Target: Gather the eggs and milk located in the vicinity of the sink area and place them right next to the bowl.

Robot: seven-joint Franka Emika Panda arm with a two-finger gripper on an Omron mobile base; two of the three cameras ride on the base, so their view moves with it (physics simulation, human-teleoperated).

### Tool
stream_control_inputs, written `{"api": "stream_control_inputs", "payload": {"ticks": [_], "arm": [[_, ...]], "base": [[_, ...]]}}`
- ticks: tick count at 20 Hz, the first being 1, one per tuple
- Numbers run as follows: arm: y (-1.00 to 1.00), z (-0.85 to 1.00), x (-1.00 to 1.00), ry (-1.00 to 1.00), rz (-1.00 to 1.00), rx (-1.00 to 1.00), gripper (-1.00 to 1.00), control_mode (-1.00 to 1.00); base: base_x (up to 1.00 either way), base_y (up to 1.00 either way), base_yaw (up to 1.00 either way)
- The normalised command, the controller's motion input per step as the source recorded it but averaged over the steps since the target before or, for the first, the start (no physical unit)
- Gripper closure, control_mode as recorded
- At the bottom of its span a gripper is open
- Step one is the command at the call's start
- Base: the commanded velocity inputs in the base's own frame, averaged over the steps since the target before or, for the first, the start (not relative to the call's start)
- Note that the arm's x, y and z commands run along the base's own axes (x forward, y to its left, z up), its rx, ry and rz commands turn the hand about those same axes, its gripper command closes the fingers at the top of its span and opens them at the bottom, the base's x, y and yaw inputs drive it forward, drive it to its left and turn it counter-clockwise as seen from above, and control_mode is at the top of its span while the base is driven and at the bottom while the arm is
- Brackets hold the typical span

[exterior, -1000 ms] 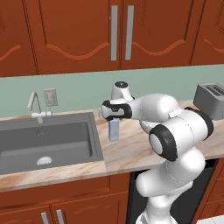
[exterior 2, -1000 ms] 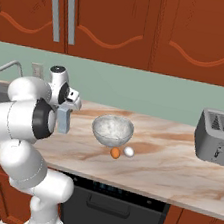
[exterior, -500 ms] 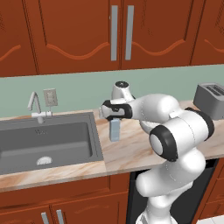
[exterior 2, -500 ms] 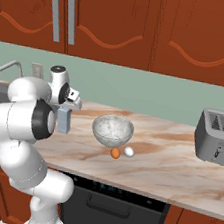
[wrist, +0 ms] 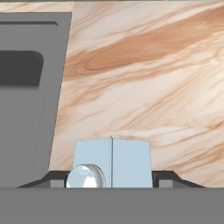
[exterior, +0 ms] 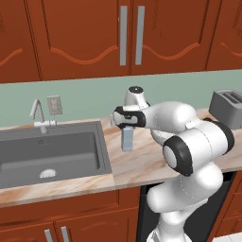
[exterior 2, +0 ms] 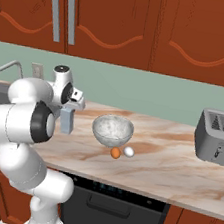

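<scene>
**Carton in the gripper beside the sink**

At the far left the sink (exterior: 52, 153) sat dark in the marble counter (exterior: 137, 163), its chrome faucet (exterior: 38, 113) at the back rim. Just right of the basin, the milk (exterior: 127, 138) was upright under the gripper (exterior: 126, 126), a dark finger (wrist: 168, 178) pressed to each side of the carton's top. From the side I could not tell whether its base touched the stone or hung just clear.

Further right, near the carton but apart from it, stood the bowl (exterior 2: 112, 130). The eggs (exterior 2: 122, 152) lay just in front of it, orange-brown beside white, with a small gap between them. Well apart at the right end was the grey toaster (exterior 2: 215, 142), under the red-brown cabinets (exterior 2: 127, 20).
</scene>
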Motion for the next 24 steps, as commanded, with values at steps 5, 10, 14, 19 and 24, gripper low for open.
{"api": "stream_control_inputs", "payload": {"ticks": [5, 10, 14, 19, 24], "arm": [[-0.16, 0.15, 0.00, 0.00, 0.00, -0.02, 1.00, -1.00], [-0.16, 0.07, 0.00, 0.00, 0.00, -0.01, 1.00, -1.00], [-0.20, 0.01, 0.00, 0.00, 0.00, 0.00, 1.00, -1.00], [-0.24, 0.00, 0.00, 0.00, 0.00, 0.00, 1.00, -1.00], [-0.27, 0.00, 0.00, 0.00, 0.00, 0.00, 1.00, -1.00]], "base": [[0.00, 0.00, 0.00], [0.00, 0.00, 0.00], [0.00, 0.00, 0.00], [0.00, 0.00, 0.00], [0.00, 0.00, 0.00]]}}
